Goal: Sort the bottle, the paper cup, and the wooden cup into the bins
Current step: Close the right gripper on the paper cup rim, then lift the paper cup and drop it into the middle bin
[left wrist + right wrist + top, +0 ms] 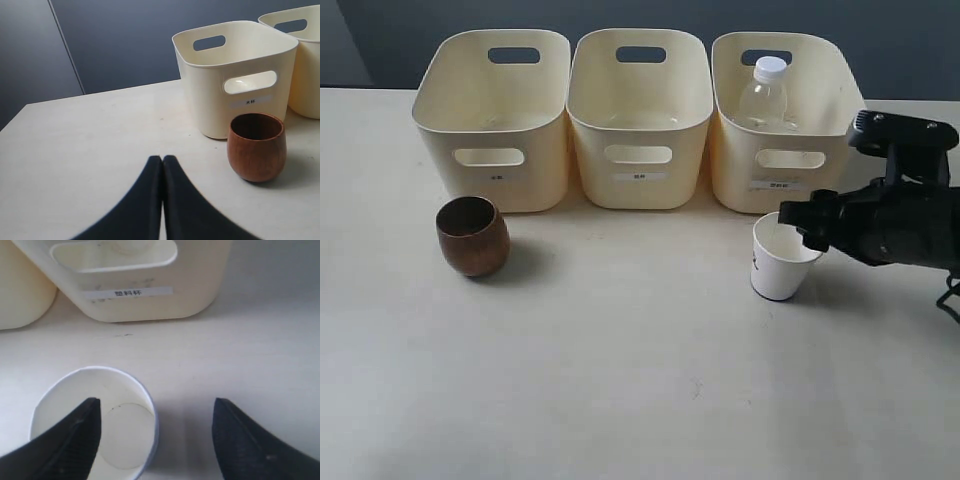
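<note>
The clear bottle (pixel 763 95) with its white cap stands upright inside the right bin (pixel 730 160). In front of the left bin (pixel 450 170), the dark brown wooden cup (pixel 472 236) sits upright on the table; it shows as the wooden cup (pixel 257 146) in the left wrist view. Before the right bin stands the white paper cup (pixel 778 265). My right gripper (pixel 795 225) is open just above its rim. In the right wrist view, one finger hangs over the paper cup (pixel 95 425) mouth and the other outside it. My left gripper (pixel 162 159) is shut and empty, some way short of the wooden cup.
The middle bin (pixel 640 150) holds nothing that I can see. Each bin front carries a small white label, as on the right bin (pixel 150 300) and the left bin (pixel 210 100). A dark wall rises behind the bins.
</note>
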You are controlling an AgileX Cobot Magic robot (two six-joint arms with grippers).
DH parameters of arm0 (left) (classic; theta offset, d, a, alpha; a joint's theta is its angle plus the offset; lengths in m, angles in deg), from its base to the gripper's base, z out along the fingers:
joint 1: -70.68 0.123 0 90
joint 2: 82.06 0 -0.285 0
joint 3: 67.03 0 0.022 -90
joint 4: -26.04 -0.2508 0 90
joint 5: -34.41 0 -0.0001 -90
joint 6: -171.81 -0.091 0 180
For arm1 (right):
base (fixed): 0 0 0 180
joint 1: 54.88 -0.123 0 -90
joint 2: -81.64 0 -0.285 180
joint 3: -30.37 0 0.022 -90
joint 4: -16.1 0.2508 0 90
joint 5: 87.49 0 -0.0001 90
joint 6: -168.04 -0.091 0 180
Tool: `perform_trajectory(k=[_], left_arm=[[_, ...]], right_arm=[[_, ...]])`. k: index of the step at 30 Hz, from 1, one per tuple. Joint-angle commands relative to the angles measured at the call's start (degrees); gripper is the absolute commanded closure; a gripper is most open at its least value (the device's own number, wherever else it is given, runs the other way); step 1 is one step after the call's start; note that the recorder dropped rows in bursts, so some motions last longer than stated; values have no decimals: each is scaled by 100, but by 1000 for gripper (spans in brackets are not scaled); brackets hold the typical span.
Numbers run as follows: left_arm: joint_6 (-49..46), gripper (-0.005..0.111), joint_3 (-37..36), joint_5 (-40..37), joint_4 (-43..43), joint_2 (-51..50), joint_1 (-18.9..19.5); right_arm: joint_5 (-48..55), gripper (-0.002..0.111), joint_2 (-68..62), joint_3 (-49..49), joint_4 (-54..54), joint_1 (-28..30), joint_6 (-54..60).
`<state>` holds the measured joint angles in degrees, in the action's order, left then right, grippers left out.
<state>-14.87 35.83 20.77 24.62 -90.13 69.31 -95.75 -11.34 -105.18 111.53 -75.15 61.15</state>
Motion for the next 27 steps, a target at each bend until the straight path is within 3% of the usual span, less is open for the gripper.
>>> perform_trajectory(k=[1,8,11,16,27], left_arm=[[11,107,-7,-8,5,28,13],[11,107,-7,-8,5,28,13],[11,107,-7,-8,5,28,13],[11,107,-7,-8,5,28,13],[11,107,-7,-8,5,28,13]], right_arm=[[22,47,-229,-28,58,20,9],[7,51,-487,-72,58,20,22],[-4,66,-487,-72,58,20,22],[10,109,-487,-72,-9,20,22],[657,108,-438,-80,-9,20,35]])
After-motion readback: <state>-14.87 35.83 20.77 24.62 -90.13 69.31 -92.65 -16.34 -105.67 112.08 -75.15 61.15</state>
